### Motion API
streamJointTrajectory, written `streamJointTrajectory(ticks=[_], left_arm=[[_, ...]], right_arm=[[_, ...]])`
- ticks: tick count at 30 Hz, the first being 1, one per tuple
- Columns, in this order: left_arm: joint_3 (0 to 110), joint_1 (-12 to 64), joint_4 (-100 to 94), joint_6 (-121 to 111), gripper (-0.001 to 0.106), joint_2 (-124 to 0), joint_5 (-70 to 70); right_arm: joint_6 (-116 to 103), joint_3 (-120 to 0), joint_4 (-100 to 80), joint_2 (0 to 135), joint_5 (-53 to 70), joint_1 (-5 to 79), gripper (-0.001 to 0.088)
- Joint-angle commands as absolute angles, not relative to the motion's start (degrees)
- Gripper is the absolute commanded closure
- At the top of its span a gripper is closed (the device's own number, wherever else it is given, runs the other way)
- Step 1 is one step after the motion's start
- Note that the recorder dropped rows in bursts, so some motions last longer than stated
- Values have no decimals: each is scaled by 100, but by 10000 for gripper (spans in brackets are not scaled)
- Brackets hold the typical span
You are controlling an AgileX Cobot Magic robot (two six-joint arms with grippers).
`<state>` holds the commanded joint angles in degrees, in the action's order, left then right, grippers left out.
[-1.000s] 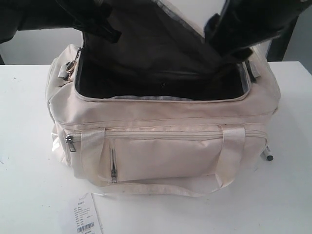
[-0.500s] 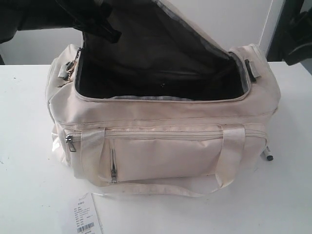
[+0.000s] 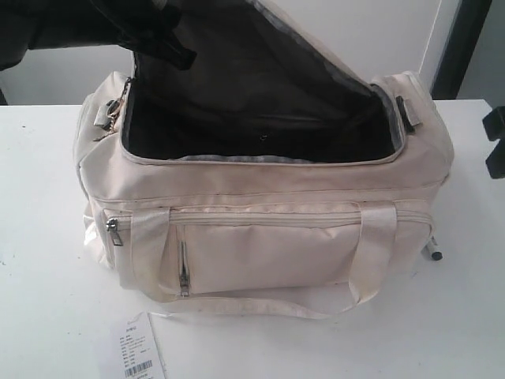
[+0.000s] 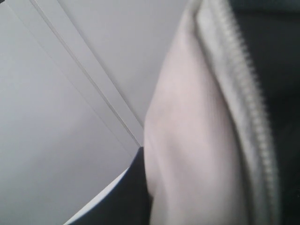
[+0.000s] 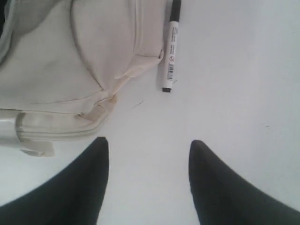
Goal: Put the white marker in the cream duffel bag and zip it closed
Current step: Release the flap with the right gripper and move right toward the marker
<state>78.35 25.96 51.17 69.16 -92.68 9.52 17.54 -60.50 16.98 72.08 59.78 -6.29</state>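
The cream duffel bag (image 3: 260, 245) stands in the middle of the white table with its top wide open and its dark lining showing. My left gripper (image 3: 172, 49) holds the curved zip flap (image 4: 197, 131) raised at the bag's back left; one dark finger (image 4: 124, 197) shows beside the fabric. The white marker (image 5: 169, 51), black cap on, lies flat on the table against the bag's right end (image 5: 56, 61); only its tip (image 3: 433, 251) peeks out in the exterior view. My right gripper (image 5: 148, 141) hangs open above bare table short of the marker, at the far right (image 3: 495, 142).
A white barcoded paper tag (image 3: 136, 347) lies on the table in front of the bag's left corner. The bag's webbing handles (image 3: 377, 253) hang down its front. A dark upright post (image 3: 461, 47) stands behind the table at the right.
My right arm has pulled out from over the bag's open top, swung right and come down beside the bag's right end. The left gripper and the flap have not moved.
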Motion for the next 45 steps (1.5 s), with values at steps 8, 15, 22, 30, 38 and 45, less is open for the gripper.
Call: streamJointTrajectory(ticks=[8, 15, 22, 30, 38, 45], left_arm=[[7835, 2596, 5117, 6916, 1053, -9268, 941], [7835, 2596, 5117, 6916, 1053, -9268, 941], [7835, 2596, 5117, 6916, 1053, -9268, 941], [7835, 2596, 5117, 6916, 1053, -9268, 941], [7835, 2596, 5117, 6916, 1053, -9268, 941], [7835, 2596, 5117, 6916, 1053, -9268, 941]], right_arm=[[2459, -5336, 2145, 7652, 5507, -1194, 378], [3323, -4743, 2980, 8099, 4566, -1246, 378], [3538, -4472, 3163, 8517, 3765, -1236, 408], [3884, -4457, 3606, 8834, 3574, -1103, 408], [4034, -4457, 3618, 9212, 3112, -868, 408], [4034, -4457, 3618, 9506, 2724, -638, 408]])
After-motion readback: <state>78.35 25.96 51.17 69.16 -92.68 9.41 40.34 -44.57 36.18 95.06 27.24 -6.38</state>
